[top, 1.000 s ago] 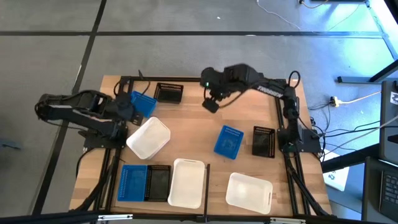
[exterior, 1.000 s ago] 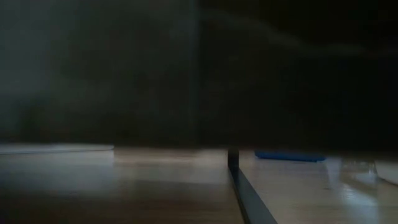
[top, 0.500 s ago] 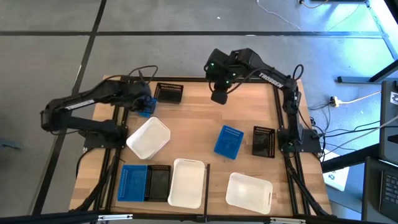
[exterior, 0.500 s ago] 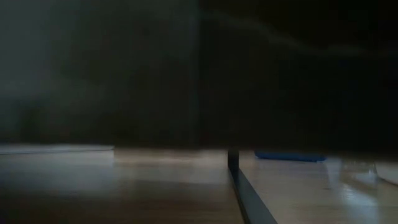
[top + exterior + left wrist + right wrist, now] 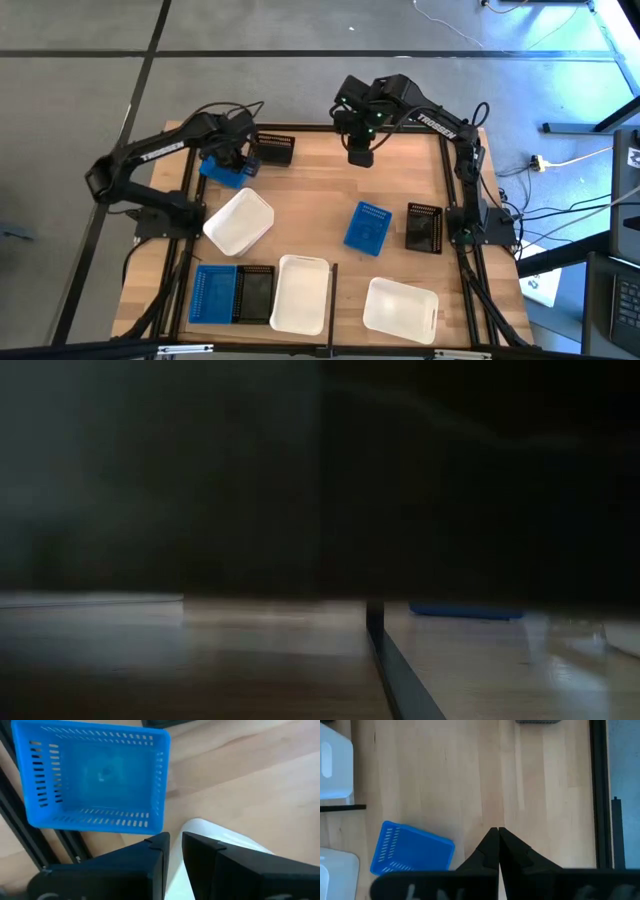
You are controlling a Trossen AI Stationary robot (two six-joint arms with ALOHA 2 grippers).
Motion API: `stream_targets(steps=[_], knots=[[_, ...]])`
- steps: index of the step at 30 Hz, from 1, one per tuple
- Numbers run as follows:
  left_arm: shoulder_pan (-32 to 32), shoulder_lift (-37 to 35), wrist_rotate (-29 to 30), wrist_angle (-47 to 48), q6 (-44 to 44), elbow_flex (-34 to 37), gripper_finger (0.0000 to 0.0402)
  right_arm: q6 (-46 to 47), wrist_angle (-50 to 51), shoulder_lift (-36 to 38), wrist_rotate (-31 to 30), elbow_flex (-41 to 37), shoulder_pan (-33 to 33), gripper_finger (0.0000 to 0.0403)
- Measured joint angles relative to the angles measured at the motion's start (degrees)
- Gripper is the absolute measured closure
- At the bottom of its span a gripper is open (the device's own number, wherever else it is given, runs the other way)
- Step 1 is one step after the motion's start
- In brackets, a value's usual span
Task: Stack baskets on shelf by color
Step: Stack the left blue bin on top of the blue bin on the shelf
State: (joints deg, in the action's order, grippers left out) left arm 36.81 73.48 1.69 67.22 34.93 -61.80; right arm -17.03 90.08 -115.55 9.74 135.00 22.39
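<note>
**Two arms over the far edge of the shelf**

At the far left corner of the shelf (image 5: pixel 310 215), the left arm reaches in from the left side, elbow bent, with the left gripper (image 5: pixel 247 160) hanging beside a blue basket (image 5: pixel 222 169) that sits on the black rail at that edge. In the left wrist view, its fingers (image 5: pixel 155 855) stand a narrow slit apart with nothing between them, and the blue slotted basket (image 5: pixel 95 777) lies open side up just ahead, apart from the tips. The rounded rim of a white basket (image 5: pixel 225 842) shows beside the fingers.

The right arm folds up from its base at the right edge and stretches across the far rail; the right gripper (image 5: pixel 358 152) points down over bare wood near the far middle, its fingers (image 5: pixel 492 845) pressed together and empty.

The shelf is light plank wood framed by thin black metal rails. A black slotted basket (image 5: pixel 271 149) lies at the far edge, just beside the left gripper. A smooth white basket (image 5: pixel 239 222) sits tilted left of centre. Mid-right, a blue basket (image 5: pixel 367 227) lies near another black one (image 5: pixel 424 228). Along the near edge a blue basket (image 5: pixel 212 293) and a black one (image 5: pixel 257 293) touch side by side, then two white baskets (image 5: pixel 302 294) (image 5: pixel 400 307).
</note>
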Motion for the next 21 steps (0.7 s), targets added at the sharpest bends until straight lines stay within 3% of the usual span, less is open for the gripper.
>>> stream_targets(steps=[21], knots=[[5.08,16.11,-0.58,-6.66,-8.64,0.02,0.0360,-3.36,-0.05,0.00,0.65,0.00,0.00,0.0402]])
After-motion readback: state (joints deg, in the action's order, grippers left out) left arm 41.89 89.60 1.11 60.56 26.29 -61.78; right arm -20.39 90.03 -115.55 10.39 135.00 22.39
